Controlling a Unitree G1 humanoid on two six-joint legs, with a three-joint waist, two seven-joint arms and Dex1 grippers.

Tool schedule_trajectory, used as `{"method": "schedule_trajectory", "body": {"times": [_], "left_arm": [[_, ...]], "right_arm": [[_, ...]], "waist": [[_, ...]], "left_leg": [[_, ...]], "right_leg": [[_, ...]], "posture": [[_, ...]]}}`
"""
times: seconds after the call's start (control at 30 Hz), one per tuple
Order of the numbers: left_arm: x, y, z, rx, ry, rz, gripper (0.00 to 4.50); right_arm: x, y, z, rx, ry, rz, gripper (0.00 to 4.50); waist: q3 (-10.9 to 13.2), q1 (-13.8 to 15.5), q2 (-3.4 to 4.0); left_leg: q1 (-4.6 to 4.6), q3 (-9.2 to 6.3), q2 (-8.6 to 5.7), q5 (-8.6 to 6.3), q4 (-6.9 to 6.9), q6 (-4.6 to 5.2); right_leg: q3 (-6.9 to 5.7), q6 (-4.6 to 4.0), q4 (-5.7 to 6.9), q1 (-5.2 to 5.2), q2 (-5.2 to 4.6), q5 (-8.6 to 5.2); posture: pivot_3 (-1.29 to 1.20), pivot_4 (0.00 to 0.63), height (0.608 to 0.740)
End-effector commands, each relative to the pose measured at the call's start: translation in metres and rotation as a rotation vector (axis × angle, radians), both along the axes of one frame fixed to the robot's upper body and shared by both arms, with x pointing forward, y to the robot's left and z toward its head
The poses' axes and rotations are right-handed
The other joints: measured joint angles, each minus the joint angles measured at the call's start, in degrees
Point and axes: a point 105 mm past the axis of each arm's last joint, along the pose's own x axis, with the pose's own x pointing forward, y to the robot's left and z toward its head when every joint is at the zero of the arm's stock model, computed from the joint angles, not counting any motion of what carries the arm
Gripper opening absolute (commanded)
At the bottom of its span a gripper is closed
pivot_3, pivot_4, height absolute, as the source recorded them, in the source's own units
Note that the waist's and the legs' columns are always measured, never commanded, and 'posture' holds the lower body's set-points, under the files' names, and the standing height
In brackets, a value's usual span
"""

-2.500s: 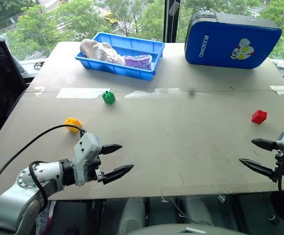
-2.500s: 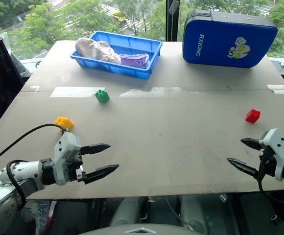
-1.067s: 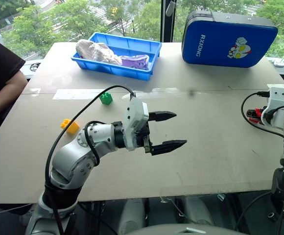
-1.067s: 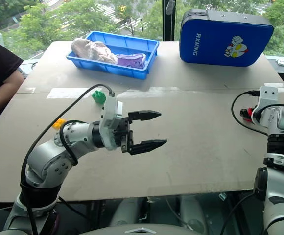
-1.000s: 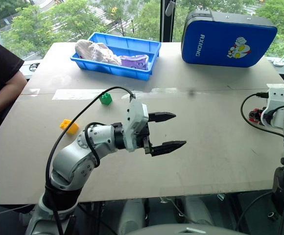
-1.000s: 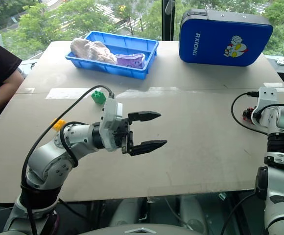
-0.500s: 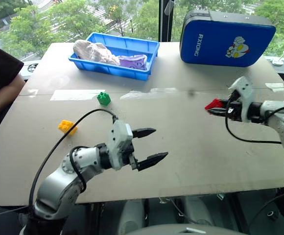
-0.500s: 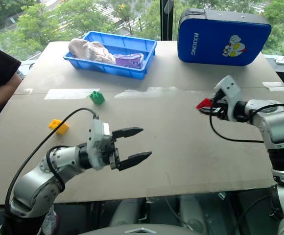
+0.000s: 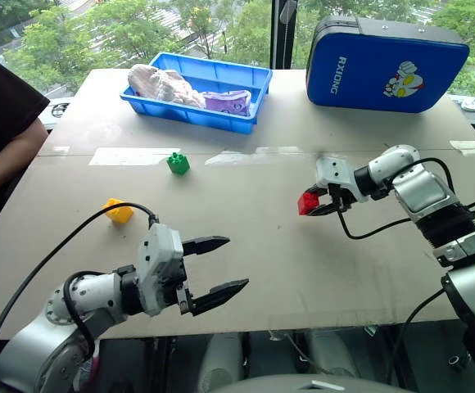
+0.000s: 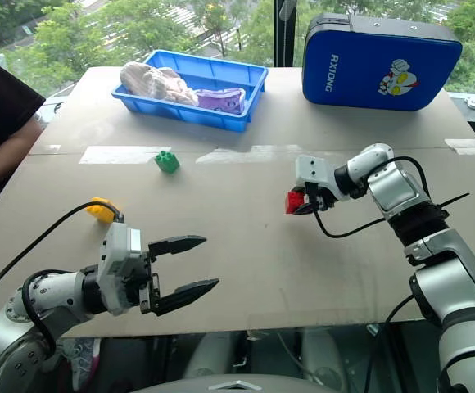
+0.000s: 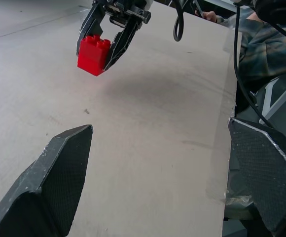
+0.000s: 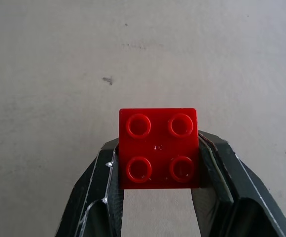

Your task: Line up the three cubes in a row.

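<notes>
Right wrist view: right gripper (image 12: 158, 195) jaws are clamping red cube (image 12: 159, 147) above table (image 9: 246, 246).
Left gripper (image 9: 214, 266): jaws are standing apart, empty.
Risk: tilted release tumbling the cube out of line.

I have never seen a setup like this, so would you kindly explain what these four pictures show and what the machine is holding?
This is a humanoid robot with two arms, each ending in a two-fingered gripper. Two pictures look down from its head; the other two come from cameras on its wrists. The right gripper is shut on the red cube, a studded toy brick, above the table. The left gripper is open and holds nothing. The green cube and yellow cube lie on the table, with a blue tray and blue case at the back.
</notes>
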Motion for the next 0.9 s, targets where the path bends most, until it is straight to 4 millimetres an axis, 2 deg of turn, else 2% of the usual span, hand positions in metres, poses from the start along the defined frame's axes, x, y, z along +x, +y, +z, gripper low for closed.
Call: {"method": "schedule_trajectory", "body": {"times": [0.03,0.27,0.8,0.83,0.87,0.9], "left_arm": [[-0.004,-0.001,0.008,0.003,-0.055,-0.009,4.50],[-0.005,-0.001,0.006,0.003,-0.053,0.008,4.50],[-0.001,-0.003,0.006,0.009,-0.050,0.007,4.50],[-0.001,-0.002,0.006,0.010,-0.048,0.009,4.50],[-0.001,-0.001,0.005,0.011,-0.044,0.016,4.50],[0.000,0.000,0.004,0.012,-0.040,0.023,4.50]], "right_arm": [[0.002,0.002,0.007,-0.012,-0.006,0.035,1.34],[0.010,-0.002,0.004,-0.027,-0.025,-0.004,1.34],[0.012,-0.007,0.001,-0.047,0.001,-0.032,1.34],[0.011,-0.005,0.001,-0.040,0.004,-0.026,2.38],[0.012,-0.003,0.003,-0.022,-0.012,-0.027,2.66],[0.012,-0.003,0.004,-0.013,-0.019,-0.027,3.15]], "waist": [[0.0,-0.1,0.01],[0.0,-0.2,0.04],[0.0,-0.2,0.04],[0.0,-0.2,0.04],[0.0,-0.2,0.04],[0.0,-0.2,0.05]], "left_leg": [[0.01,0.00,0.00,0.00,0.00,0.00],[0.05,0.02,0.01,0.01,0.03,-0.01],[0.06,0.05,0.01,0.01,0.02,-0.01],[0.06,0.05,0.01,0.01,0.02,-0.01],[0.05,0.04,0.01,0.01,0.02,-0.01],[0.05,0.05,0.01,0.01,0.02,-0.01]], "right_leg": [[0.00,0.00,0.01,0.00,0.00,0.00],[0.01,0.00,0.08,-0.01,-0.01,0.01],[0.02,-0.01,0.08,-0.01,-0.01,0.02],[0.02,-0.01,0.08,-0.01,-0.01,0.01],[0.01,-0.01,0.08,-0.01,-0.01,0.02],[0.02,-0.01,0.08,-0.01,-0.01,0.02]], "posture": [[0.00,0.150,0.740],[0.00,0.150,0.740],[0.00,0.150,0.740],[0.00,0.150,0.740],[0.00,0.150,0.740],[0.00,0.150,0.740]]}}
